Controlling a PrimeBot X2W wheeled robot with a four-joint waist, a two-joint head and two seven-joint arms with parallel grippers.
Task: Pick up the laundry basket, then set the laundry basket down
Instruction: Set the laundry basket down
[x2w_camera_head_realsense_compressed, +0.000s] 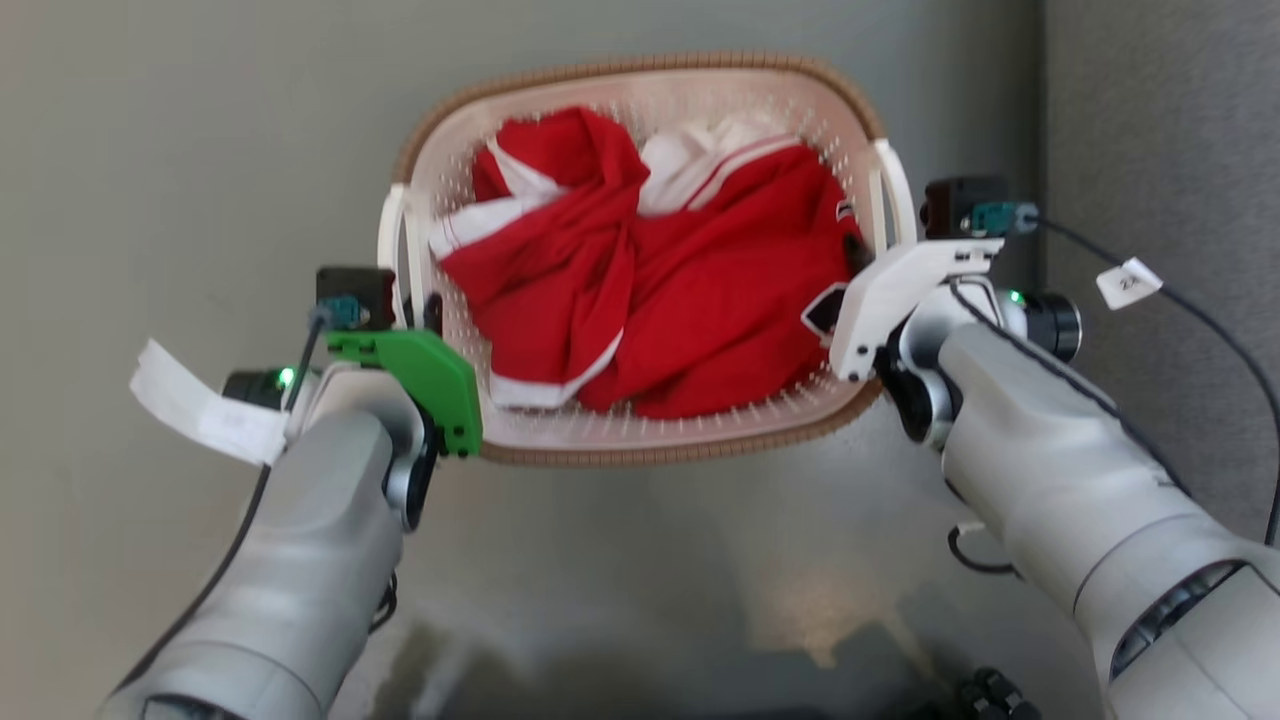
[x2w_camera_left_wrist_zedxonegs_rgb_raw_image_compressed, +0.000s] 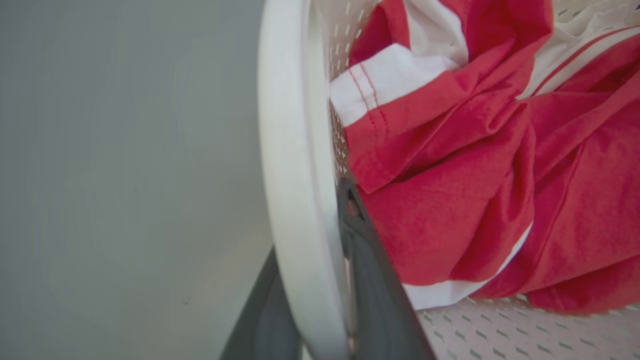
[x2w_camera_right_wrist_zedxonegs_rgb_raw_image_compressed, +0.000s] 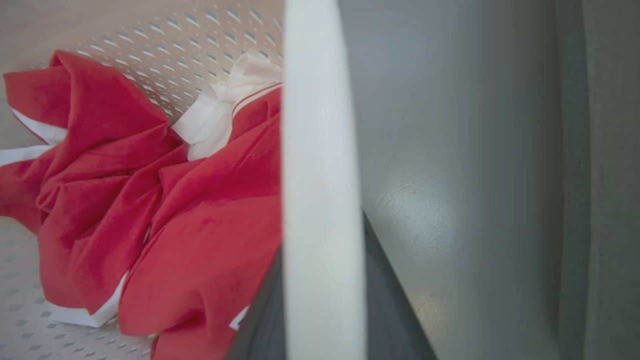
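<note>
Head view, looking down: we have the laundry basket gripped at both ends, centred between our two arms over the grey floor. Our left pincer straddles the left handle, one dark finger outside it and one inside against the basket wall, closed down to the handle's thickness. Our right pincer clasps the right handle the same way.

By our reading the grasp is made and the pick-up is done. We cannot tell whether the base is back on the floor yet. Setting the basket down is under way.

The basket is a rounded rectangle of cream plastic, its walls and bottom punched with neat rows of small slots, and its rim is a brown band moulded to look woven. The handles are thin, smooth white strips that bow outward at the sides. Inside lies a crumpled red garment of soft cloth with white trim and stitched hems, covering most of the bottom. The floor is smooth, with a dull sheen.
</note>
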